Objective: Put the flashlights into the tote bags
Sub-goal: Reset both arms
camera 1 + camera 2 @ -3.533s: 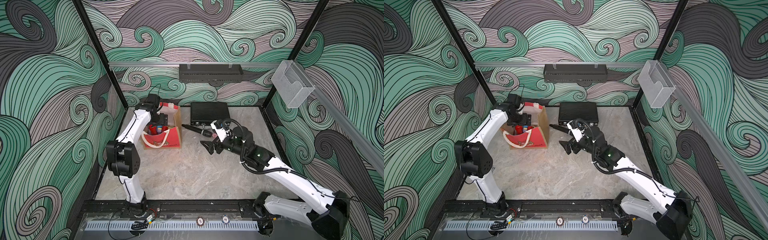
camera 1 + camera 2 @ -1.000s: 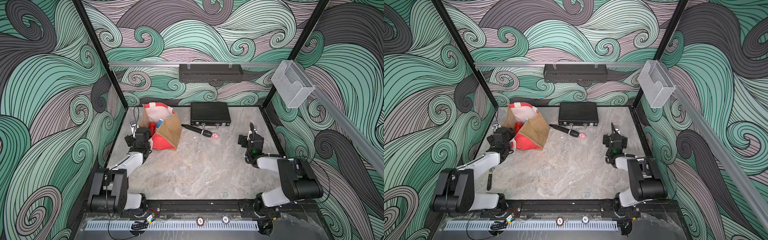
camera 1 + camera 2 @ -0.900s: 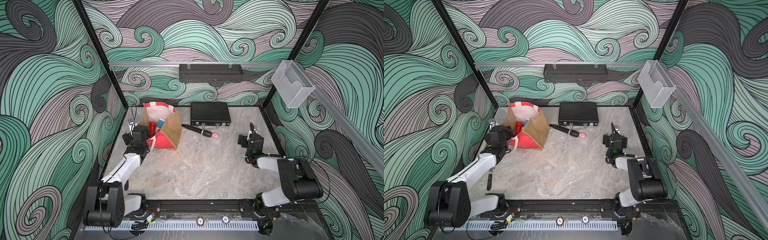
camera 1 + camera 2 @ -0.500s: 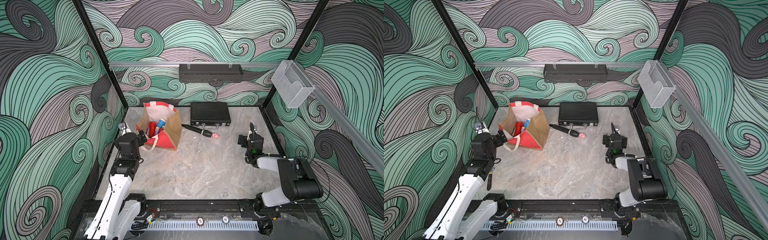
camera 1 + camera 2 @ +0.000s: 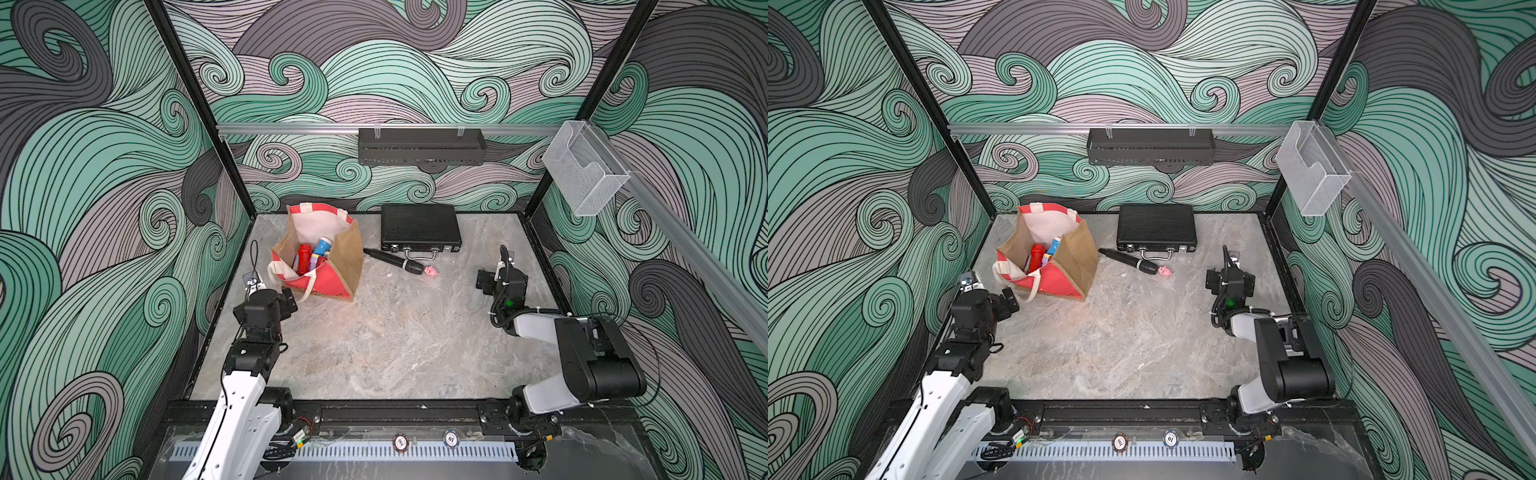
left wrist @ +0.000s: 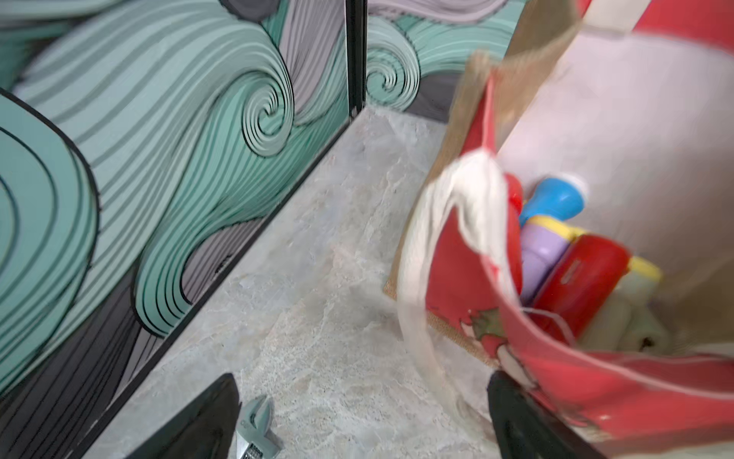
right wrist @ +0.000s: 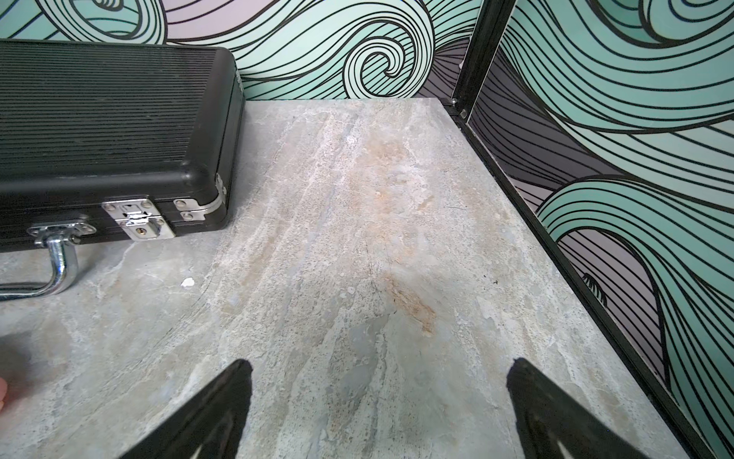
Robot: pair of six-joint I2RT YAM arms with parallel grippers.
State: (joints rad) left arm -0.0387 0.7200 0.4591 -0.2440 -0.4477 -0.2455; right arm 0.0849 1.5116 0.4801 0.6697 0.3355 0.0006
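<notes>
From where I stand the job looks all but finished: no torch lies loose on the grey marbled desk. The stubby plastic flashlights are down inside the boxy tote bag with the red printed front and brown sides. It stands at the back left of the desk, near the flat black ribbed case.

The left hand is moving well above the desk, off the bag's front left, jaws wide apart and empty. The bag's white rope handle droops close to one finger. I'd say the care needed now is to draw clear without snagging that loop, since the bag looks light enough to tip. The right hand hovers over bare desk well apart from the bag, spread just as wide and holding nothing.

The bag's mouth faces up and gapes open. Inside, the torches are jumbled mostly on end. The blue one points its white head up toward the cream lining, and a red one slants beside it.
</notes>
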